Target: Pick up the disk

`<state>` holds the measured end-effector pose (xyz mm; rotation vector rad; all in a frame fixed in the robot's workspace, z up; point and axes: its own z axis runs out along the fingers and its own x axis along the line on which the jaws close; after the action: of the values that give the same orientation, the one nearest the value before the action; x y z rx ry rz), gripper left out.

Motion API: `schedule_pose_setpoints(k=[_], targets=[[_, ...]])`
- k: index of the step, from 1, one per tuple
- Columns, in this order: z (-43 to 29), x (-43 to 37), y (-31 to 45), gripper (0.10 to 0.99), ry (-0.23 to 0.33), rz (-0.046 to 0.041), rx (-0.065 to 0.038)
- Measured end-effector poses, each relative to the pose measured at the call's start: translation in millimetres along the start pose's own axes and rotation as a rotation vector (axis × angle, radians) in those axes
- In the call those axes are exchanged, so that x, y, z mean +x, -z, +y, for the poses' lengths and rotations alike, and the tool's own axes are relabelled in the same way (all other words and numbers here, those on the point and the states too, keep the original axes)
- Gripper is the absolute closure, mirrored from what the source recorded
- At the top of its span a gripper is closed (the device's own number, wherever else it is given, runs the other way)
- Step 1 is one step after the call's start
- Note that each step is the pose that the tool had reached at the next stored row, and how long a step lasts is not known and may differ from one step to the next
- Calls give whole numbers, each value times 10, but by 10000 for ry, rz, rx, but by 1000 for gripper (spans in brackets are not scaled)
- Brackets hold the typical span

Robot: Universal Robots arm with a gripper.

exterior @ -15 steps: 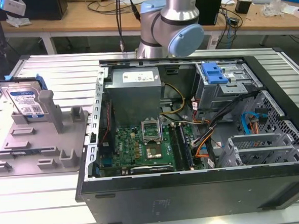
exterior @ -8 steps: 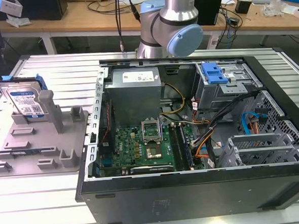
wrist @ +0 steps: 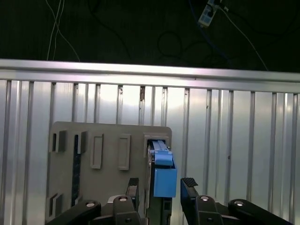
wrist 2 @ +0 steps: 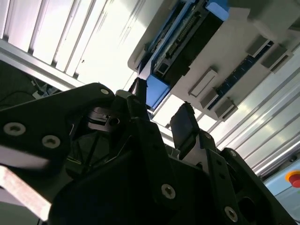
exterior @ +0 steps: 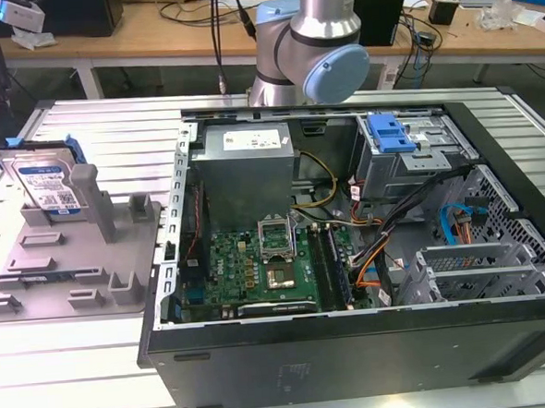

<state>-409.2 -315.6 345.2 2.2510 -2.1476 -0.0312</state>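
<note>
The disk [exterior: 45, 185] stands on edge in a slot of the grey fixture tray [exterior: 72, 262] at the exterior view's left, its blue-and-white label facing out and a blue rail on top. Both wrist views look down on that blue rail [wrist: 164, 174], and the disk's edge [wrist 2: 187, 42] runs along the tray. My gripper [wrist: 161, 188] is open above it. Its two black fingers [wrist: 189, 186] stand apart, lined up on either side of the rail and not touching it. The same open gripper [wrist 2: 161, 115] hangs over the rail's end in the second wrist view.
An open computer case [exterior: 350, 255] with motherboard, cables and a blue drive-bay bracket [exterior: 393, 136] lies beside the tray on the ribbed metal table [exterior: 98, 381]. My arm [exterior: 310, 54] rises behind the case. Upright grey posts [exterior: 89, 201] stand next to the disk.
</note>
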Motion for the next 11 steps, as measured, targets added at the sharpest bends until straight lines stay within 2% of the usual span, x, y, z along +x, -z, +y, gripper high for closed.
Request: schedule_pose_setpoints(k=[11], targets=[[-2, -5, -115, 604, 1, 4, 0]])
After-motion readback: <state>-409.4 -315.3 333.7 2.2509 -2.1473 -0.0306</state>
